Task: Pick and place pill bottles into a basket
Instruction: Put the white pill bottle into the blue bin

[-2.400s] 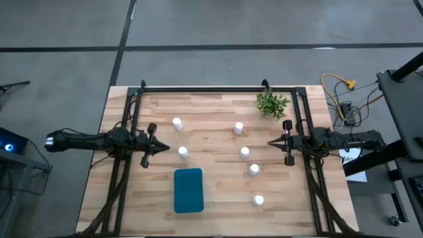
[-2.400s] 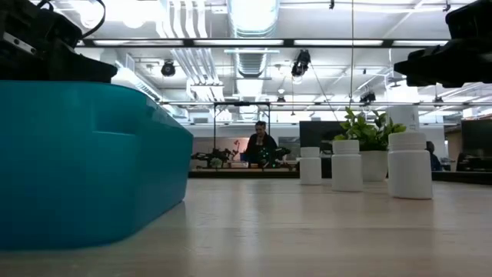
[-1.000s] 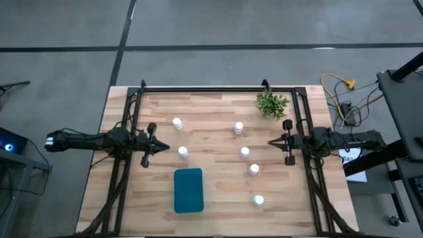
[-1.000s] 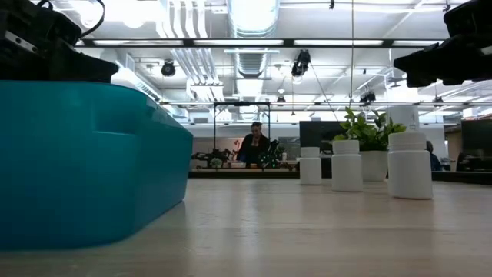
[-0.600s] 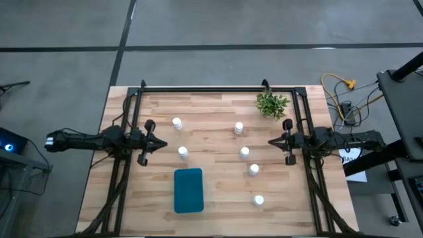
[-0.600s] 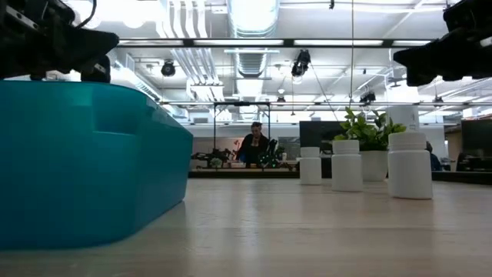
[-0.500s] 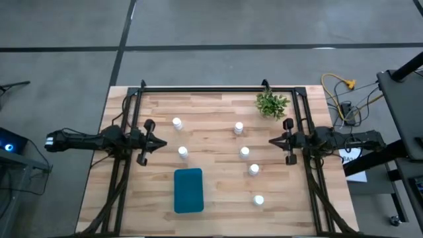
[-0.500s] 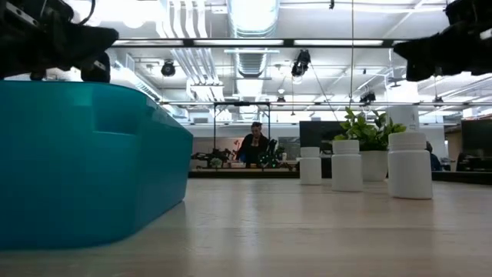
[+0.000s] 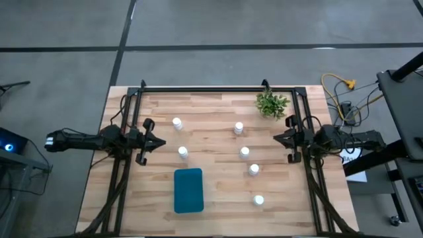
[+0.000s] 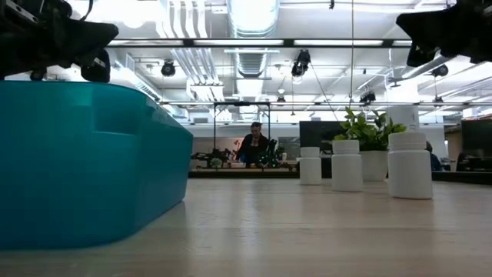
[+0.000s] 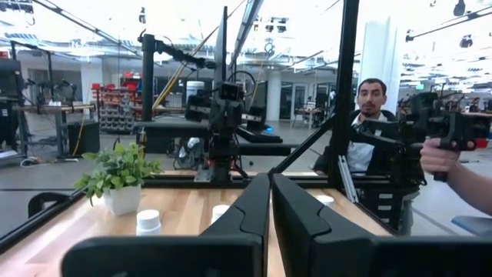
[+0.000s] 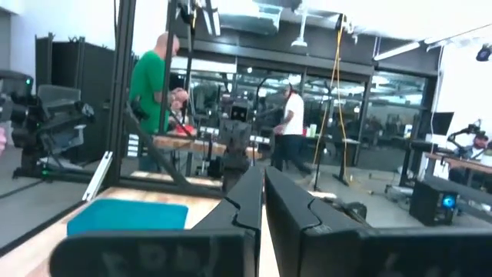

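Six bottles (image 9: 244,152) upright on worktop (image 9: 211,192), apart from empty basket (image 9: 188,190). Probably light, rigid, slick plastic; best pinched across the body under the cap. Left tool (image 9: 160,141) and right tool (image 9: 277,137) pressed together, holding nothing.

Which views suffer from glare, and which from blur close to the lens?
Low view: bright ceiling lights glare, and the near basket looms soft. Left wrist view: washed-out bright background behind the plant. Right wrist view: the right end effector is blurred. High view: even lighting.
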`<state>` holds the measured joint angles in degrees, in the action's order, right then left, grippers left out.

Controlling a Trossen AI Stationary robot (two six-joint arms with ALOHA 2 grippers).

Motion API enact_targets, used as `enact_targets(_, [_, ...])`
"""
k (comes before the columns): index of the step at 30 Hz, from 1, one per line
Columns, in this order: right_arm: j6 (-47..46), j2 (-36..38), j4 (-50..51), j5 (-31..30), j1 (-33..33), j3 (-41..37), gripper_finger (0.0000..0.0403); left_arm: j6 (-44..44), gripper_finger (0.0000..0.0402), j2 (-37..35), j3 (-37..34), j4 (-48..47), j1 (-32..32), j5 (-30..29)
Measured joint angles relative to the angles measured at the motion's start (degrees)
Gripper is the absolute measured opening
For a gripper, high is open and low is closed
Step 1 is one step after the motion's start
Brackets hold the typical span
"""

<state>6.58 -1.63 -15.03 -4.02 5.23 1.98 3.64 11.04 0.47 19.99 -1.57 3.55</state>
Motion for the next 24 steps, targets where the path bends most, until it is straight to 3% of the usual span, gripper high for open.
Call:
enact_targets(7, [3.73, -0.01, -6.38, 1.59, -0.01, 0.47, 0.0009, -0.03, 0.0, 0.67, 0.0, -0.01, -0.01, -0.02])
enact_targets(16, [4.57, -5.4, 2.19, 4.29, 0.01, 12.22, 0.0009, -0.09, 0.0, 0.86, 0.0, 0.02, -0.01, -0.09])
enact_targets(24, [2.08, -17.82, 4.49, 16.78, 0.18, 20.07, 0.0009, -0.09, 0.0, 0.89, 0.0, 0.06, -0.01, -0.46])
